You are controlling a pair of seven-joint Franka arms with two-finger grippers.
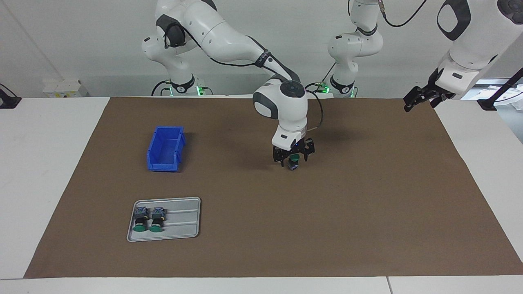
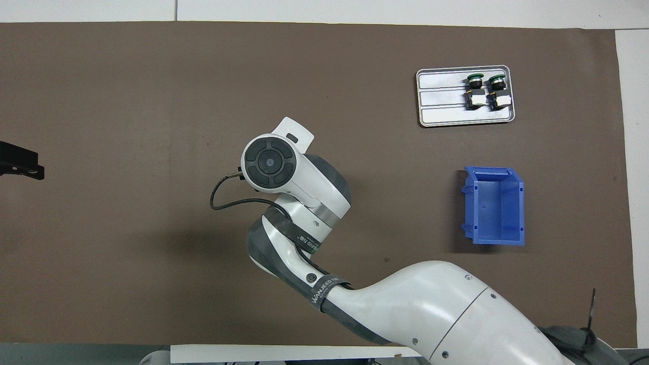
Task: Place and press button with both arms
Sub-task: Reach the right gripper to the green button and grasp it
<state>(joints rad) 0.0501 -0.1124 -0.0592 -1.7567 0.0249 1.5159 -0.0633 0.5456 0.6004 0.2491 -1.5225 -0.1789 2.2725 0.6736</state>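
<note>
- Where the brown mat point(image 1: 367, 212) covers mid tabletop point(image 1: 41, 171), stands upright: button point(image 1: 293, 163), green cap partly visible.
- Coming down over the button: right end effector point(image 1: 292, 158), fingers spread; contact not discernible.
- Raised over the mat's edge at the left arm's end: left end effector point(image 1: 421, 99), spread, waiting.
- Toward the right arm's end: blue bin point(image 1: 165, 148); farther from the robots, grey tray point(image 1: 179, 222) holding two more buttons point(image 1: 148, 218).

A dark band point(image 2: 324, 291) around the right arm point(image 2: 431, 309), up the arm from the right end effector point(image 1: 293, 157), carries white lettering that reads roughly "WANJEED". Smaller print on a second band nearer the wrist stays unreadable.
</note>
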